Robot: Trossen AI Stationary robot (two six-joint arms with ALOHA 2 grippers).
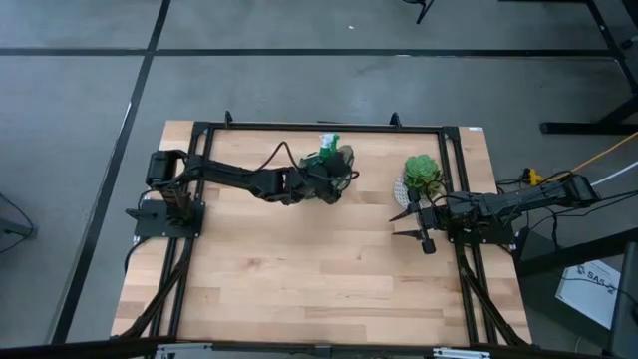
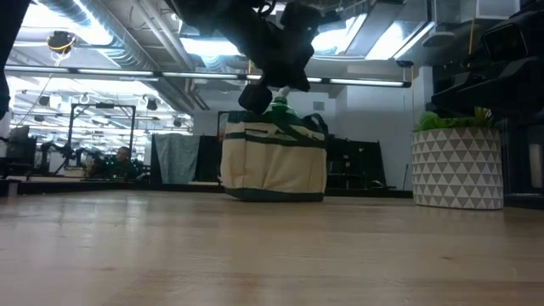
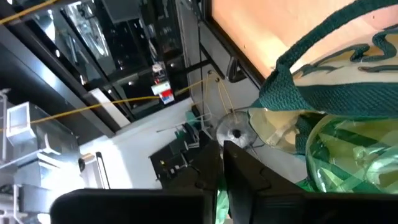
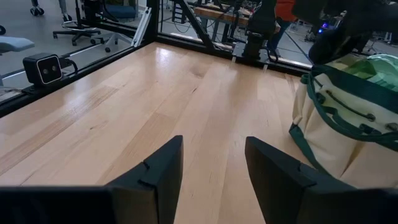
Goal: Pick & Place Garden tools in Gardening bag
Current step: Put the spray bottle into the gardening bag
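I see the left gripper point(image 1: 334, 179) over the bag point(image 2: 274, 161) at the desk's point(image 1: 299, 279) far middle, jaws nearly shut just above the spray bottle point(image 3: 348, 155) in its mouth, right gripper point(image 4: 211, 163) by the plant point(image 1: 423, 172), jaws open.

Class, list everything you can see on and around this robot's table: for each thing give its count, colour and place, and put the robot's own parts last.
Gardening bag: one, beige with dark green trim, standing at the far middle of the table.
Spray bottle: one, translucent green, in the mouth of the bag, under the left gripper.
Potted plant: one, leafy green in a white patterned pot, far right of the table, apart from the bag.
Table: one, light wood, dark frame around it.
Left gripper: one, dark, over the bag's mouth at the bottle.
Right gripper: one, dark, open, high over bare wood on the right, beside the plant.
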